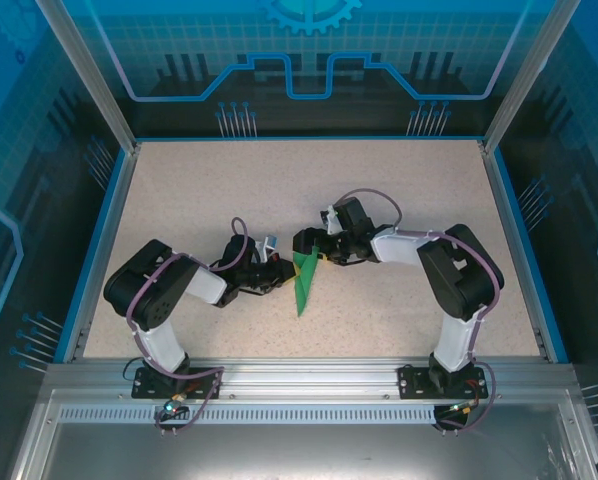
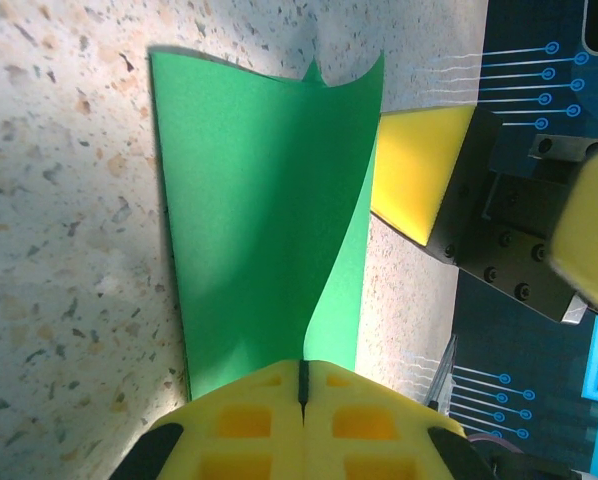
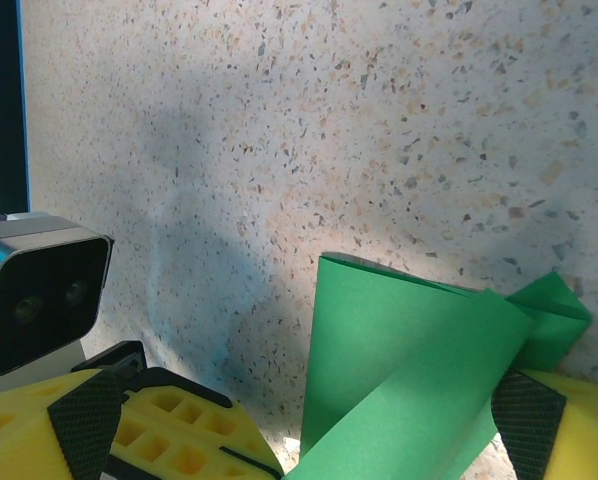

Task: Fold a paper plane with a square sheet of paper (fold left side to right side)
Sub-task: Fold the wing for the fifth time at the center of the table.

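- Speckled beige tabletop [image 1: 399,190] lay under the green paper [image 1: 302,283], with blue panel walls [image 1: 309,60] standing well behind it.
- The green paper sat near the middle of the tabletop. From above it looked narrow, its tip pointing toward the arm bases.
- In the left wrist view, one half of the green paper [image 2: 249,220] lay flat while the other half rose in a curved flap.
- The left arm's fingers [image 2: 249,425] were pressed together. The green paper's near edge ran into the seam between them, so they looked clamped on it.
- The right arm's fingers [image 3: 169,435] stood wide apart, with the green paper's curled flap [image 3: 409,370] between them and touching the far finger.
- One yellow right finger [image 2: 419,170] sat just beside the green paper's raised edge.
- The left wrist camera [image 3: 39,290] was near the green paper, apart from it.
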### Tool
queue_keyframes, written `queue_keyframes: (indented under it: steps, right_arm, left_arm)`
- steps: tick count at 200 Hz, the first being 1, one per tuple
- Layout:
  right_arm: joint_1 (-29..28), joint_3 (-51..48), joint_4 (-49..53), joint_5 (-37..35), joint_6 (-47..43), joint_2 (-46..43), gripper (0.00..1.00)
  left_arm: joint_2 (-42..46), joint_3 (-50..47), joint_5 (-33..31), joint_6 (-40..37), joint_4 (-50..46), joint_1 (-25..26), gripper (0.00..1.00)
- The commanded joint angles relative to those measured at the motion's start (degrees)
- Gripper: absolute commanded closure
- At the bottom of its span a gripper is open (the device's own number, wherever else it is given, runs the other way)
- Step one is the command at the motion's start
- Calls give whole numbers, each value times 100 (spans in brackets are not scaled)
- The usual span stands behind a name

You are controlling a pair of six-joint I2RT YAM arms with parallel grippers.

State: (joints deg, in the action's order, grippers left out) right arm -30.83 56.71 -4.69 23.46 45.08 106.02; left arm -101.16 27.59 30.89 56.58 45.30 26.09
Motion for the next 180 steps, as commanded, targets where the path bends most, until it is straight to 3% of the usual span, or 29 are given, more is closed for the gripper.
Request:
queue_keyframes:
  steps: [1, 77, 180]
  right_arm:
    - [-68, 156, 152, 97, 28, 134, 1]
    - [-254, 849, 1784, -509, -399, 536, 1]
    - [-326, 947, 2016, -606, -491, 665, 1]
  left_arm:
    - [105, 97, -23, -191, -34, -51, 100]
    - [159, 209, -60, -388, -334, -86, 100]
    - [-99, 355, -129, -585, -619, -151, 100]
